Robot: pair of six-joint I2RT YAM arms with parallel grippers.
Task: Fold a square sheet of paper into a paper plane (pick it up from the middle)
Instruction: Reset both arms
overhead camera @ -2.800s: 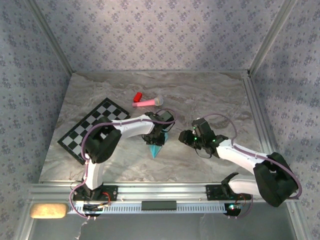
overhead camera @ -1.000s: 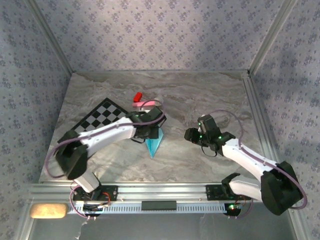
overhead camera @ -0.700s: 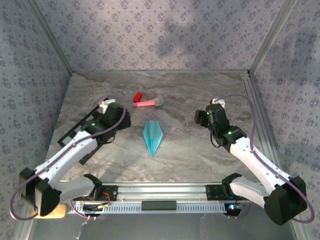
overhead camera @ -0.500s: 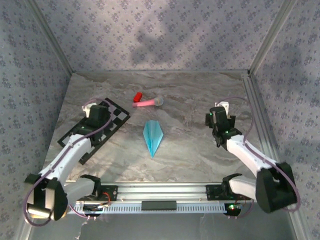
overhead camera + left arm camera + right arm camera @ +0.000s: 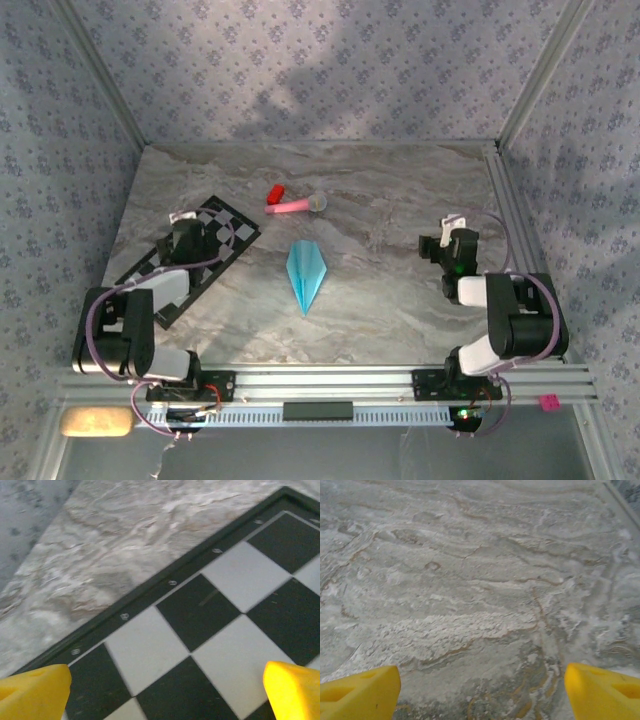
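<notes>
The square sheet of paper lies folded into a slim light-blue paper plane (image 5: 307, 275) in the middle of the table, its point toward the near edge, and nothing touches it. My left gripper (image 5: 186, 232) is drawn back to the left, over the checkered mat (image 5: 222, 232). Its yellow fingertips (image 5: 35, 692) stand wide apart, so the left gripper (image 5: 165, 700) is open with bare mat (image 5: 225, 580) between them. My right gripper (image 5: 452, 240) is drawn back to the right. In its wrist view the right gripper (image 5: 482, 695) is open and empty over bare marble, with its fingertips (image 5: 605, 690) far apart.
A pink stick toy (image 5: 297, 205) and a small red piece (image 5: 274, 192) lie behind the plane. Metal rails (image 5: 515, 230) line the table's right side and near edge, and patterned walls enclose the table.
Both arms have pulled away from the plane, the left to the mat and the right to the right side. Both grippers have opened. The plane lies free in the middle.
</notes>
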